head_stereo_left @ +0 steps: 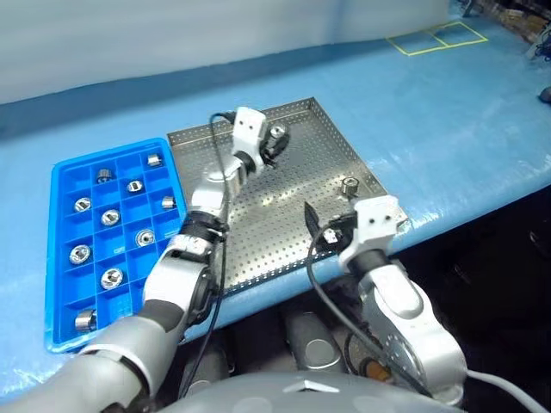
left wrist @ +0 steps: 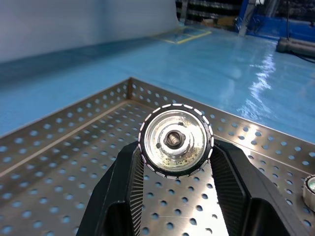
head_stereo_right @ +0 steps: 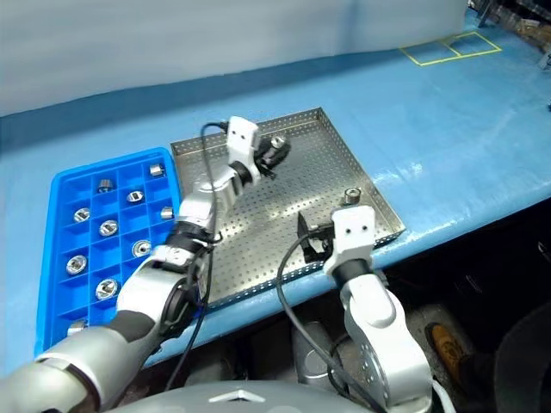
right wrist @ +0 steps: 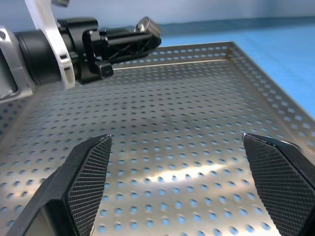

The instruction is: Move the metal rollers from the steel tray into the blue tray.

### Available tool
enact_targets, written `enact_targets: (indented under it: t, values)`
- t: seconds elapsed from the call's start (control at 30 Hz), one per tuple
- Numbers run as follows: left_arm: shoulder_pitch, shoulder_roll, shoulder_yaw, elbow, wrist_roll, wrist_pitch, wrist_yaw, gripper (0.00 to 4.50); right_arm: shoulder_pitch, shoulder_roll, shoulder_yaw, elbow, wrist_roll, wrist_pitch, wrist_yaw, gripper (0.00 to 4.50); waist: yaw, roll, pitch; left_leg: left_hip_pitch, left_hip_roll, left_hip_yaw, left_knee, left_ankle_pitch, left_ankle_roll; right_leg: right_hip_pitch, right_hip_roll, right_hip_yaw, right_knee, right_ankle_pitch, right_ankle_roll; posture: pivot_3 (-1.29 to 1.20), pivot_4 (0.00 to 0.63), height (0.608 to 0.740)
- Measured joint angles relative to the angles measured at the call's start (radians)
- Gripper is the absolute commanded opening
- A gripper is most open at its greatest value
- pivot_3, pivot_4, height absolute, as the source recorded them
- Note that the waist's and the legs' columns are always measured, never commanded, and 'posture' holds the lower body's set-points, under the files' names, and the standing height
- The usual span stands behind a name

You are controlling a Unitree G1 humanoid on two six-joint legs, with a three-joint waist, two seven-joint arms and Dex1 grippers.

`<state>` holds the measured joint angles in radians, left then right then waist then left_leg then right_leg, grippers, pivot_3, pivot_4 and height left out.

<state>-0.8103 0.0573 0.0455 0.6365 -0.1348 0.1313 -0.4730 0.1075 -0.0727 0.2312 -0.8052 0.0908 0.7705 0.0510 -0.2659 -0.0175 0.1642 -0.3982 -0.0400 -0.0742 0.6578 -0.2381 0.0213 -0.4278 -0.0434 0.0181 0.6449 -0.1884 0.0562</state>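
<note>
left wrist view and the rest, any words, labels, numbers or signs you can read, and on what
None: no readable text in any view.
The metal roller in the left gripper bears only white dashes round its rim, no letters.
The steel tray and the blue tray are unmarked.

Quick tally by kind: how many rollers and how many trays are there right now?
Metal rollers: 12 (10 in the blue tray, 1 loose on the steel tray, 1 held in the left end effector)
Trays: 2
Total: 14
</note>
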Motion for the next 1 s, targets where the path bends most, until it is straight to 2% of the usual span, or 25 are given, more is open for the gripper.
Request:
enact_targets:
  t: [0.1, 0.23, 0.37, 0.43, 0.67, 1.0]
  values:
    - [0.121, 0.099, 0.0, -0.271, -0.021, 0.091, -0.034, 1.75, -0.105, -0.031, 0.039, 0.085, 0.013, 0.002, 0.062, 4.5, 0.053, 0.001, 0.0, 0.001, 0.0, 0.0, -0.001, 0.0, -0.001, 0.0, 0.001, 0.002, 0.0, 0.0, -0.001, -0.03, 0.15, 0.74]
    - [0.273, 0.229, 0.006, -0.53, -0.037, 0.184, -0.074, 1.75, -0.194, -0.045, 0.073, 0.173, 0.035, 0.0, 0.138, 4.5, 0.159, 0.001, 0.0, 0.0, -0.002, -0.001, -0.002, 0.0, -0.001, -0.001, 0.0, 0.002, -0.001, 0.003, -0.006, 0.05, 0.15, 0.74]
    - [0.472, 0.366, 0.047, -0.787, -0.078, 0.302, -0.112, 1.75, -0.273, -0.051, 0.129, 0.263, 0.047, -0.018, 0.212, 4.5, 0.236, 0.001, 0.0, -0.001, -0.003, -0.002, -0.001, -0.001, -0.001, -0.001, -0.001, 0.001, -0.003, 0.003, -0.007, 0.12, 0.15, 0.74]
    - [0.533, 0.403, 0.068, -0.868, -0.098, 0.35, -0.122, 1.75, -0.295, -0.048, 0.141, 0.291, 0.051, -0.027, 0.231, 4.5, 0.266, 0.001, 0.0, -0.001, -0.003, -0.003, -0.001, -0.001, 0.0, -0.001, -0.002, 0.0, -0.004, 0.003, -0.008, 0.15, 0.15, 0.74]
    - [0.741, 0.535, 0.11, -1.117, -0.202, 0.502, -0.181, 1.75, -0.32, -0.037, 0.176, 0.337, 0.06, -0.045, 0.284, 4.5, 0.306, 0.001, 0.0, 0.0, -0.002, -0.004, -0.001, 0.0, -0.003, 0.001, -0.001, -0.004, -0.003, -0.004, -0.013, 0.18, 0.15, 0.74]
    - [0.721, 0.573, -0.009, -1.097, -0.197, 0.513, -0.227, 1.75, -0.275, -0.053, 0.185, 0.328, 0.076, -0.041, 0.297, 4.5, 0.307, 0.001, 0.0, 0.002, -0.001, -0.006, -0.003, 0.004, -0.007, 0.001, 0.0, -0.005, -0.001, -0.005, -0.014, 0.13, 0.15, 0.74]
